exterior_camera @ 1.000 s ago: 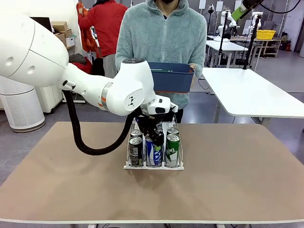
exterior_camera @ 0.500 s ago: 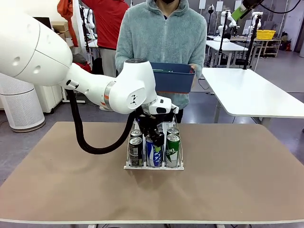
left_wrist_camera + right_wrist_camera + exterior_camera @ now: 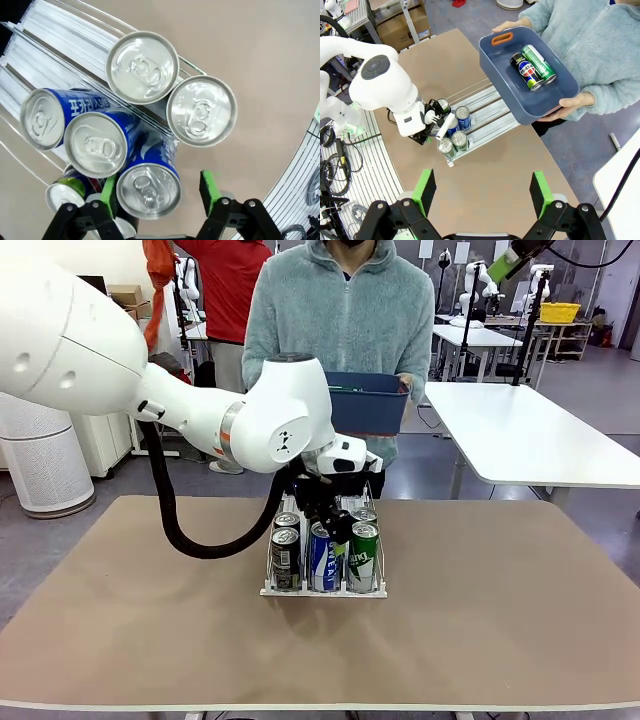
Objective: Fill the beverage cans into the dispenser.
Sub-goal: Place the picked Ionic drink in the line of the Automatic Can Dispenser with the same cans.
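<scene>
Over the dispenser point(image 3: 322, 592), the left gripper point(image 3: 157, 181), spread around a seemingly seated Pocari Sweat can point(image 3: 148, 189), should rise straight, sparing its ten-o'clock neighbour point(image 3: 95, 145).

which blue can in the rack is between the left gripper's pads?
The frontmost blue can of the row: the left gripper's green pads flank it, a gap showing on one side. The other two blue cans stand behind it, outside the pads.

The white three-lane dispenser point(image 3: 323, 591) holds upright cans; front row: black can point(image 3: 286, 558), blue-and-white can point(image 3: 322, 558), green can point(image 3: 363, 556). A Pepsi can point(image 3: 526, 71) and a second green can point(image 3: 540, 63) lie flat in the blue bin point(image 3: 512, 95).
</scene>
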Action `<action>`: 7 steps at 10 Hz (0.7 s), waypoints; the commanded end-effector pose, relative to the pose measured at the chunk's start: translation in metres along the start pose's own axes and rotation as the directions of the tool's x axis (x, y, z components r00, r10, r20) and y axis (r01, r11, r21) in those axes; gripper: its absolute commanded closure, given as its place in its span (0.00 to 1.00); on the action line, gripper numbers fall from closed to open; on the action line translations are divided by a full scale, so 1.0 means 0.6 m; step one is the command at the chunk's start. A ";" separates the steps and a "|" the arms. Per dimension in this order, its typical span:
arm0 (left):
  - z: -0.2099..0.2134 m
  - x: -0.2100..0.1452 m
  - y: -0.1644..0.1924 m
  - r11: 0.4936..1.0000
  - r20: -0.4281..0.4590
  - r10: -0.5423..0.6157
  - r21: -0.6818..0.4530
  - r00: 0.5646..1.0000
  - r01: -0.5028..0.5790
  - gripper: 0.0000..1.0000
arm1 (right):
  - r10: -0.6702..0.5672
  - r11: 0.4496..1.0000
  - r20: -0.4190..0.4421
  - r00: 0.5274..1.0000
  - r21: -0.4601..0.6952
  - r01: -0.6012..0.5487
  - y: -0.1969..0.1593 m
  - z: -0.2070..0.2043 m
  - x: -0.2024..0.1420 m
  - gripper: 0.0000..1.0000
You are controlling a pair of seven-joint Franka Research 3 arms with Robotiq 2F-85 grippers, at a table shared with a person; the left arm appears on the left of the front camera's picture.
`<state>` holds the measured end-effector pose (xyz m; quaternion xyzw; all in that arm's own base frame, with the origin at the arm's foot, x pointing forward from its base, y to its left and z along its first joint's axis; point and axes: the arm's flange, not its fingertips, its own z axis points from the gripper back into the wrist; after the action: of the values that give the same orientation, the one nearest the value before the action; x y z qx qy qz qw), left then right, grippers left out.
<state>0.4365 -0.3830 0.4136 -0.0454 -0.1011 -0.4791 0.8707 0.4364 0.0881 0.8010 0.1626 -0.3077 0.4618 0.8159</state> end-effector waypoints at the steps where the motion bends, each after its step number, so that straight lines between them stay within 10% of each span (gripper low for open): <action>1: 0.023 -0.029 -0.026 0.998 0.029 0.037 0.054 0.999 -0.039 0.00 | -0.008 1.000 -0.001 1.000 0.001 0.008 0.002 0.000 0.001 0.00; 7: 0.018 -0.004 -0.007 1.000 0.014 0.011 0.014 1.000 -0.011 0.00 | -0.008 1.000 -0.001 1.000 0.001 0.008 0.002 0.000 0.001 0.00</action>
<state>0.4284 -0.3838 0.4221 -0.0442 -0.1086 -0.4660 0.8770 0.4364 0.0881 0.8010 0.1625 -0.3077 0.4618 0.8159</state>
